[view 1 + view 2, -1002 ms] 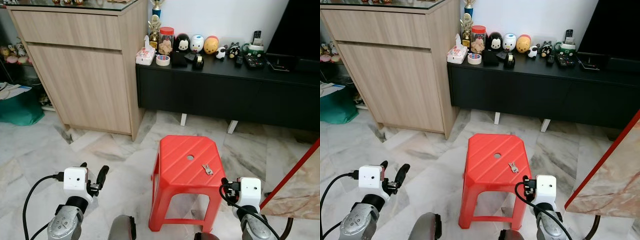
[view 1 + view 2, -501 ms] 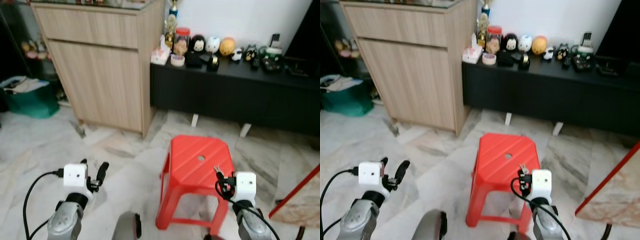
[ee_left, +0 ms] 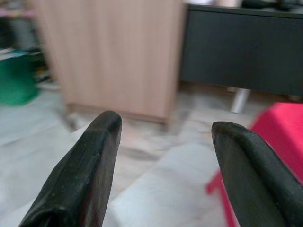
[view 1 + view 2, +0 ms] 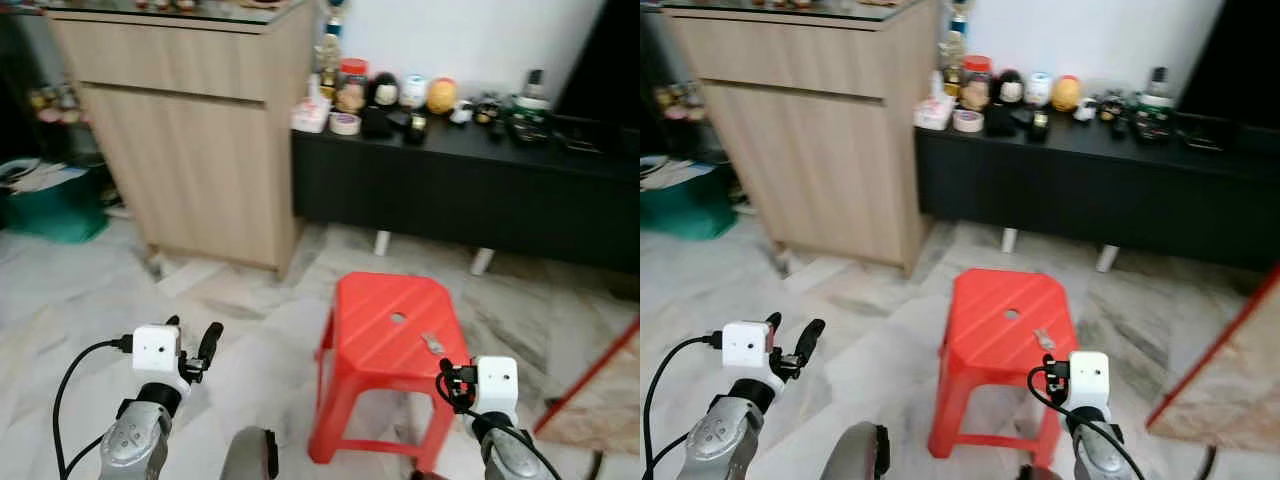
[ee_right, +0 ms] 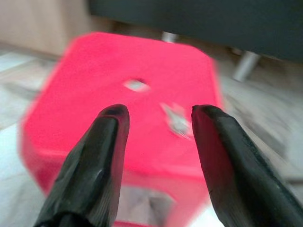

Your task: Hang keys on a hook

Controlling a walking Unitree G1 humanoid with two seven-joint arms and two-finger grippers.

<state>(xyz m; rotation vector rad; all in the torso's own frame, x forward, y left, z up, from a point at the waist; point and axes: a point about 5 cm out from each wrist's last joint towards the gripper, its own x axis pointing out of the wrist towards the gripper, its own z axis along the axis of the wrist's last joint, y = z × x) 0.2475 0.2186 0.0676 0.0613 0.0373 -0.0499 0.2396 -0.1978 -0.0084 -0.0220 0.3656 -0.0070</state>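
Everything is smeared with motion blur. The keys (image 5: 176, 119), lying on the red stool (image 5: 94, 94) just ahead of the right gripper (image 5: 158, 113), are only a pale smudge in the wrist view, their shape unreadable; in the head views they are a tiny grey fleck (image 4: 432, 343). The figurines and jars (image 4: 400, 95) on the black cabinet's tabletop (image 4: 500, 145), well beyond both grippers, are too blurred to identify. The wooden cupboard (image 4: 180, 130) is cut off by the picture's top edge. Beyond the left gripper (image 3: 163, 127), the green bin (image 3: 16, 85) is cropped and fuzzy.
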